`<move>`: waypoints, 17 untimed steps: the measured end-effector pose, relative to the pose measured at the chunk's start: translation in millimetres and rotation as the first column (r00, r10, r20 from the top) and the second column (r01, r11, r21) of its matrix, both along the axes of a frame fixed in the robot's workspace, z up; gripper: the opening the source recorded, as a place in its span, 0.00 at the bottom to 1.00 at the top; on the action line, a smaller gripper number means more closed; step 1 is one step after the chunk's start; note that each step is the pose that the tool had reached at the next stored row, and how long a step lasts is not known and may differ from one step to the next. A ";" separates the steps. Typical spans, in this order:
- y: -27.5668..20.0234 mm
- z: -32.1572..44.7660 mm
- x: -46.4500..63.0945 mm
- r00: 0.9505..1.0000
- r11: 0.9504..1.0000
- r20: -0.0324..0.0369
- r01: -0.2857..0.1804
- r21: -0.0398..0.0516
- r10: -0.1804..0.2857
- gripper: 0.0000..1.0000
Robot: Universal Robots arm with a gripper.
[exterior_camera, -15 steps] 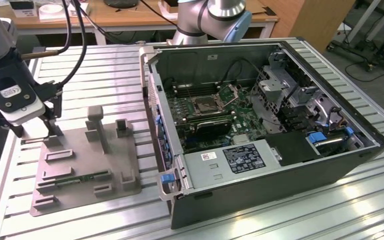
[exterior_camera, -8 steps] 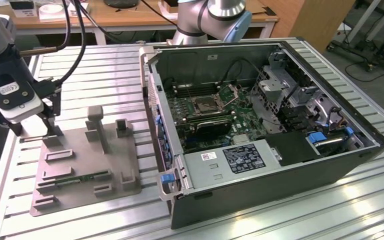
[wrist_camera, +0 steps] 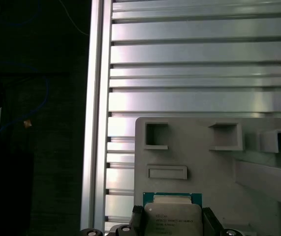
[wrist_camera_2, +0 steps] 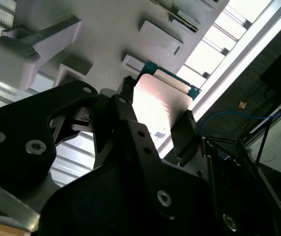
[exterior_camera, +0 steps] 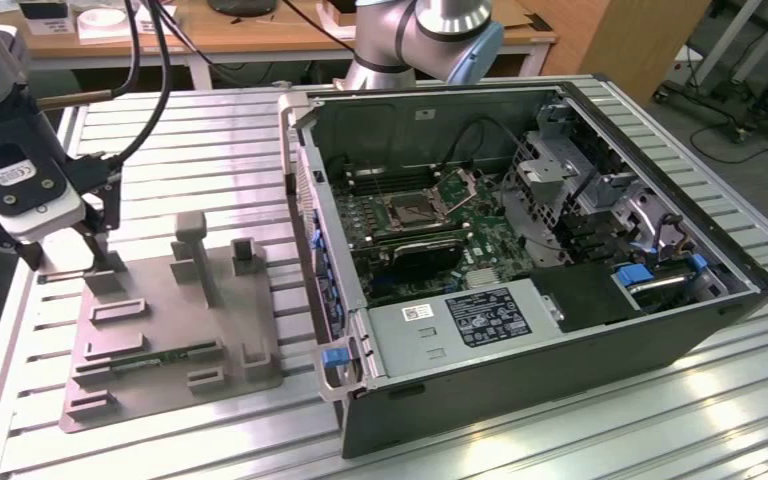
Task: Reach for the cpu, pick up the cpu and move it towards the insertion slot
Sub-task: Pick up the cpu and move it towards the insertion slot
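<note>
Slippage worries me most: my claw (wrist_camera_2: 156, 112) pinches the cpu (wrist_camera_2: 162, 98) by two thin opposite edges, right at the grey holder tray (exterior_camera: 157, 340) on the table (exterior_camera: 211, 140), well apart from the insertion slot (exterior_camera: 418, 210) inside the open computer case (exterior_camera: 558, 350). I judge that any tilt in transit could drop the chip or snag the case wall.

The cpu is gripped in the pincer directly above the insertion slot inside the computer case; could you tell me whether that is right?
Not quite. The cpu is gripped in the pincer, but above the grey fixture tray, not the insertion slot. The first wrist view shows the tray's pockets right beside the chip, outside the computer case.
</note>
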State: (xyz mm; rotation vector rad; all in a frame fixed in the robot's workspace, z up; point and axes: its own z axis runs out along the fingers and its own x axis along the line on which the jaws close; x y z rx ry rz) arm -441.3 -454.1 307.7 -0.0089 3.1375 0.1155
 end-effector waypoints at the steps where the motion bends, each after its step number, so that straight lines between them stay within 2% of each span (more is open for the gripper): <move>1: 0.0 0.5 0.0 1.000 1.000 0.000 0.000 0.000 0.000 0.54; 17: 0.0 9.4 0.0 1.000 1.000 0.000 0.000 0.000 0.000 0.54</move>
